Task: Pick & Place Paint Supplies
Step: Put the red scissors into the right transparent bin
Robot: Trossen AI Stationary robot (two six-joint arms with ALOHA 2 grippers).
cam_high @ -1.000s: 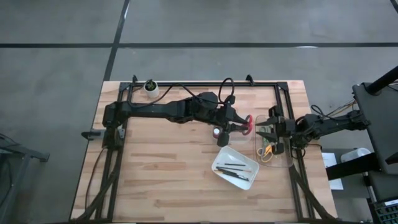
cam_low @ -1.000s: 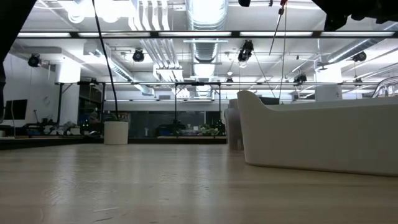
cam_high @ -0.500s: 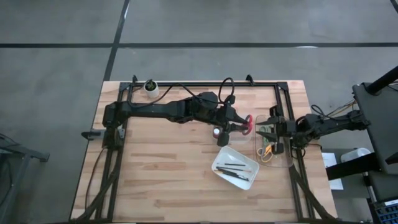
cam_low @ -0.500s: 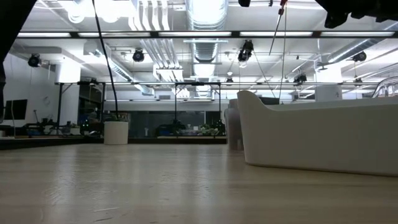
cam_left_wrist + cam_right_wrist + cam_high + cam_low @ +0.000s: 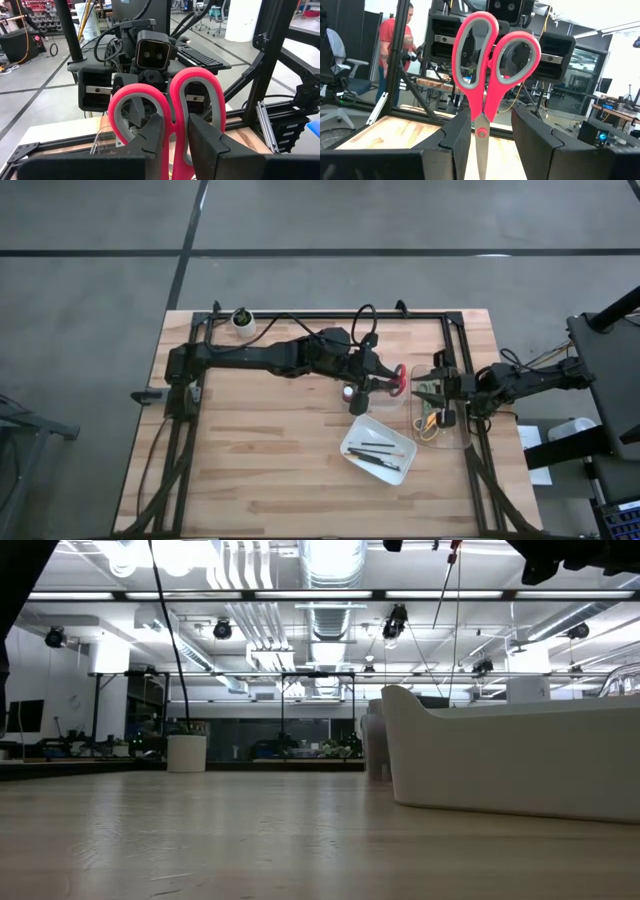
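Red-handled scissors (image 5: pixel 400 378) hang over the table's right half, held by my left gripper (image 5: pixel 388 383), which is shut on them and reaches in from the left. In the left wrist view the grey-lined loops (image 5: pixel 170 100) rise above my fingers. My right gripper (image 5: pixel 433 388) faces them from the right, a short way off, open. In its wrist view the scissors (image 5: pixel 485 75) stand upright in the gap between its fingers, apart from both. A small pale-capped bottle (image 5: pixel 348 393) stands on the table under the left arm. My left gripper pinches the red scissors between its two fingers by the inner sides of the two loops, where they meet. The fingers come about level from the table's left and lie across the scissors. The scissors stand upright, loops up and blades down, clear of the table.
A clear container (image 5: pixel 448 432) under the right gripper holds green- and yellow-handled scissors (image 5: pixel 428 418). A white tray (image 5: pixel 352 442) with thin dark brushes (image 5: pixel 380 452) lies nearer the front. A white cup (image 5: pixel 242 321) stands at the far left. A black frame (image 5: pixel 300 317) edges the table.
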